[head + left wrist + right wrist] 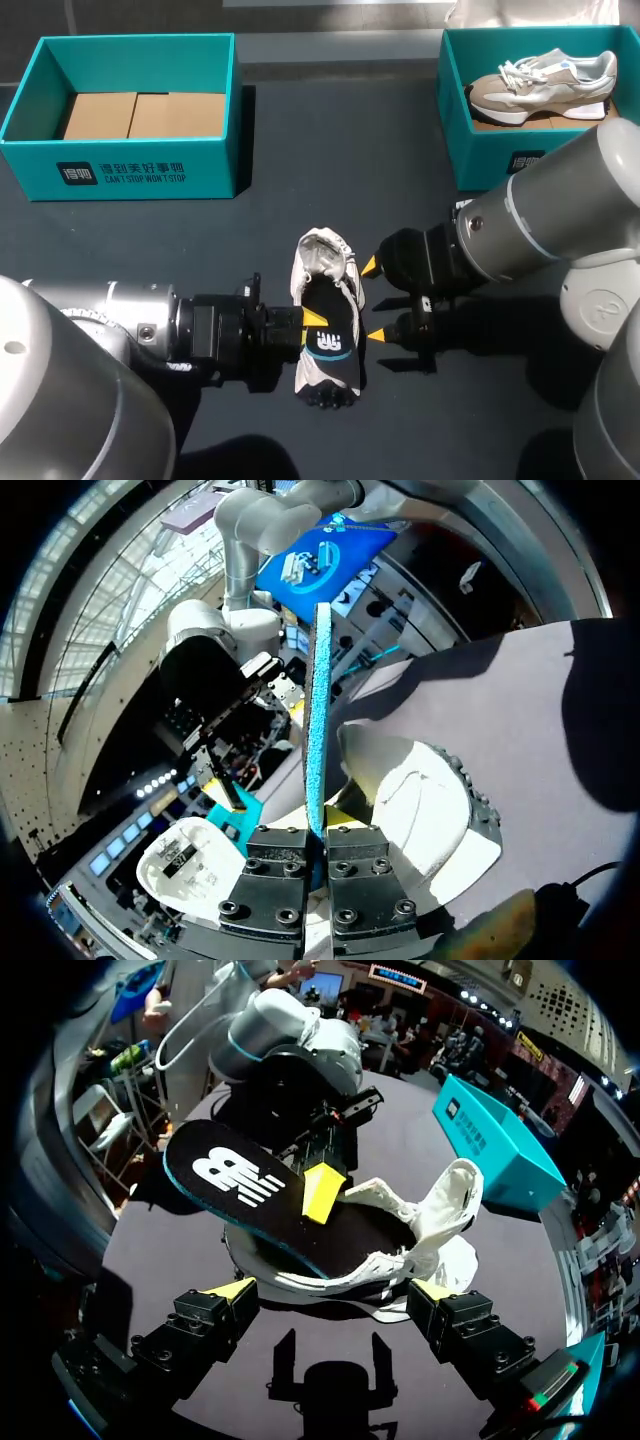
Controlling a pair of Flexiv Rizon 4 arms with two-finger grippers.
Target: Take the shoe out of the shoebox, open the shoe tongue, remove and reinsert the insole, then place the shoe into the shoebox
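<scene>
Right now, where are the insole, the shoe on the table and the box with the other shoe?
insole (235, 1175): right wrist view, on its white logo.
shoe on the table (320, 250): head view, on its white fabric.
box with the other shoe (485, 165): head view, on its front wall.

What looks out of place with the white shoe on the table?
The black insole sits only partly inside the white shoe. Its printed end sticks up and out, pinched by the left gripper. The right gripper is open beside the shoe.
</scene>
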